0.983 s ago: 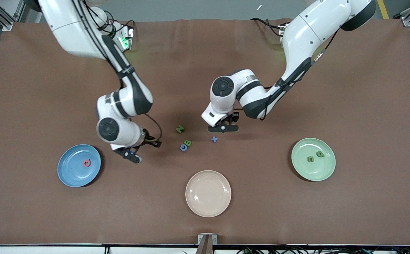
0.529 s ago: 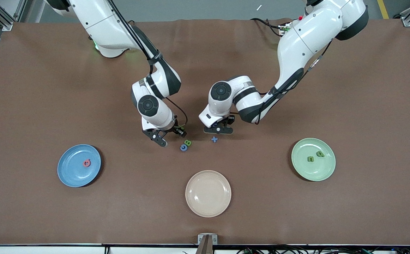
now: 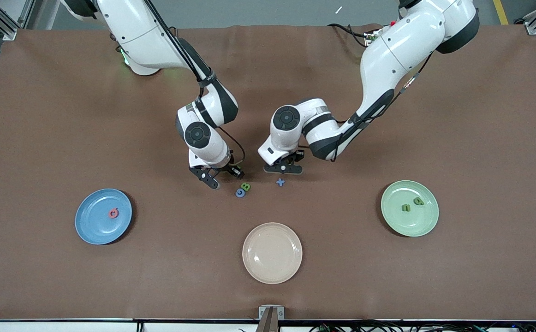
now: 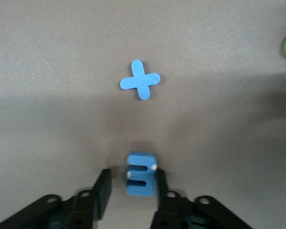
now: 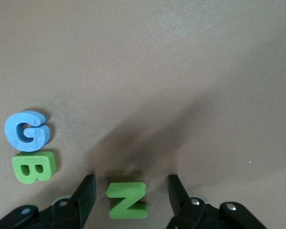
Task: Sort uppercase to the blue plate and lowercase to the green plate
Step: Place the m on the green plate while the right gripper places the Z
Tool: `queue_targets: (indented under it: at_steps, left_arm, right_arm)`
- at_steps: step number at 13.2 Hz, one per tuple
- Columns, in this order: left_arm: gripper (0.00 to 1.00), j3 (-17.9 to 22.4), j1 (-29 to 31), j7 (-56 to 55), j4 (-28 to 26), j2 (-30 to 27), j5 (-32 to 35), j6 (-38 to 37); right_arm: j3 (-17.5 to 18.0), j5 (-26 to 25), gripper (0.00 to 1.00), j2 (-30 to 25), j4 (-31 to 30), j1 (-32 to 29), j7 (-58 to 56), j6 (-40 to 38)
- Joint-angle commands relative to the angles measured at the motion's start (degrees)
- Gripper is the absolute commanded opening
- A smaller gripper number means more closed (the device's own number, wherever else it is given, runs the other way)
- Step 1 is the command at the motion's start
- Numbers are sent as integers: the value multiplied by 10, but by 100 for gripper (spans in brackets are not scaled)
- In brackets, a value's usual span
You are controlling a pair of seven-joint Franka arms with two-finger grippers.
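Two grippers working mid-surface. Left gripper (image 4: pixel 129 191), fingers narrowing since a second ago, straddling blue m (image 4: pixel 141 173), x (image 4: pixel 139 86) just beside, green plate (image 3: pixel 427 226) awaiting. Right gripper (image 5: pixel 131 193), newly arrived from blue plate (image 3: pixel 86 226), fingers spread, straddling N (image 5: pixel 127 199).

Even bright overhead light, soft shadows under arms on worktop (image 3: pixel 65 276). No glare. Front view sharp; wrist views slightly soft, broad dark shadows.
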Motion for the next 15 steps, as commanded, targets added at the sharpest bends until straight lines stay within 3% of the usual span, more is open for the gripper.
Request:
queue_targets:
  at_steps: [1,6,9,11,13,15]
  left_arm:
    - [31,3,-7,-6,10,6,11,1]
    - [8,2,32,-5,19,-20,11,-6]
    - [5,-4,83,4,16,-61,11,-35]
    - [5,-5,122,49,15,-87,8,-55]
    - [5,-28,186,122,16,-99,6,-67]
    - [5,-55,259,207,17,-103,6,-88]
  right_arm:
    - [-5,9,51,-8,-12,9,0,7]
    - [-5,8,28,-8,-10,15,-3,7]
    - [-5,6,9,-8,-6,15,-5,5]
    - [-9,1,6,-15,3,7,-29,-7]
    - [-40,-2,6,-20,22,-7,-104,-61]
    - [-94,-2,6,-19,33,-7,-207,-87]
